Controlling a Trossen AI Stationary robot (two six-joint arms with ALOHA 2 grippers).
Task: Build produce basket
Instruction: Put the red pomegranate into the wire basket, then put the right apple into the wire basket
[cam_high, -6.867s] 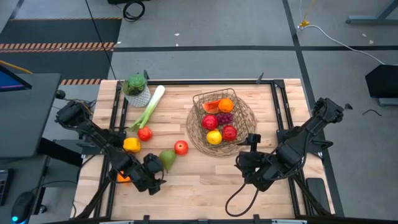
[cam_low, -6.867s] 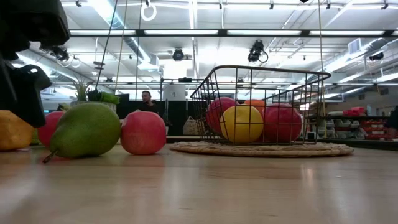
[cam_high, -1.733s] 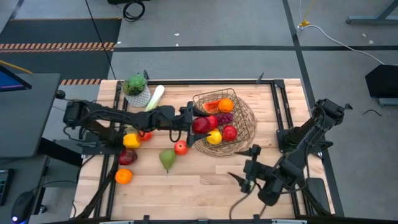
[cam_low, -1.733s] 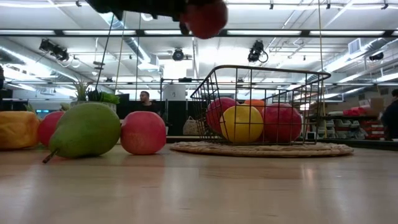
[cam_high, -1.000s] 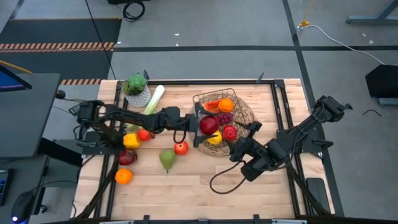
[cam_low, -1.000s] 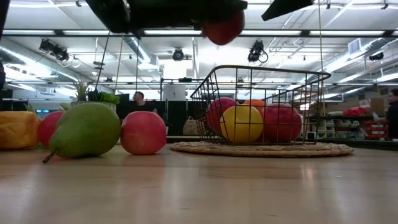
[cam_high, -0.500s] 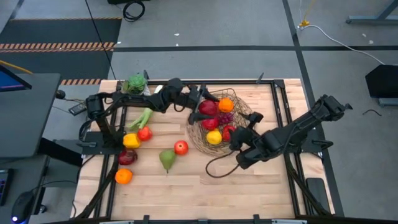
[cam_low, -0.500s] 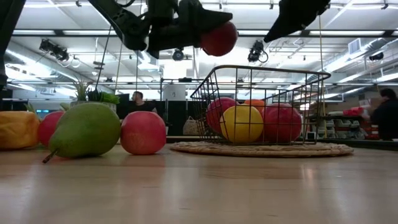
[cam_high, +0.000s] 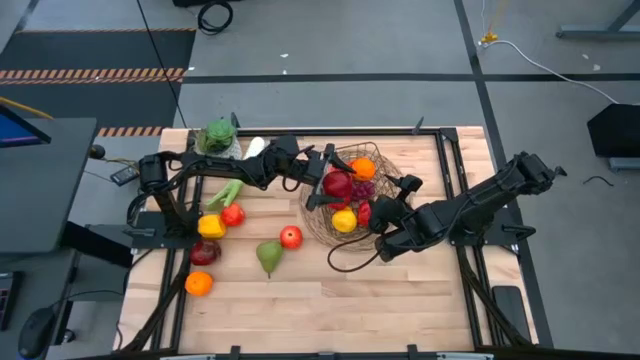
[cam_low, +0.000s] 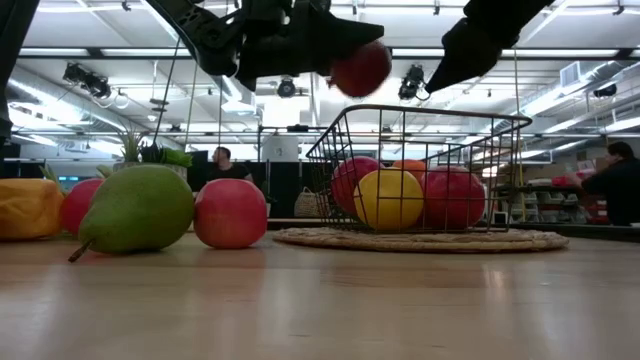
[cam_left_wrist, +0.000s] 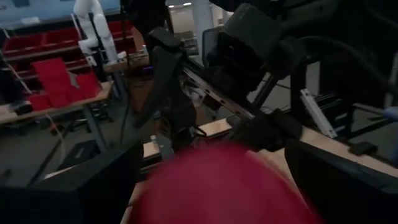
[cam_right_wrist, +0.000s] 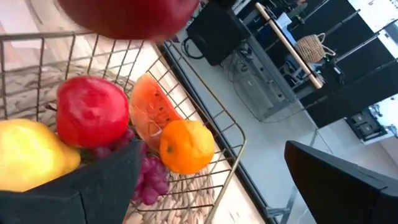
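Wooden surface (cam_high: 330, 300) with produce left of, and inside, the basket (cam_high: 392, 190). Left of the basket lie one orange (cam_high: 199, 284), one dark apple (cam_high: 204, 252), one yellow pepper (cam_high: 211, 227), one pear (cam_high: 268, 256), two small red fruits (cam_high: 232, 214), and one leek (cam_high: 232, 186). The left gripper (cam_high: 322, 180) holds a red apple (cam_high: 337, 184) between widely spread fingers above the basket's left side; the apple looks rigid, smooth, light, and is best gripped across its widest girth. The right gripper (cam_high: 383, 212), fingers spread and empty, hovers at the basket's right side.
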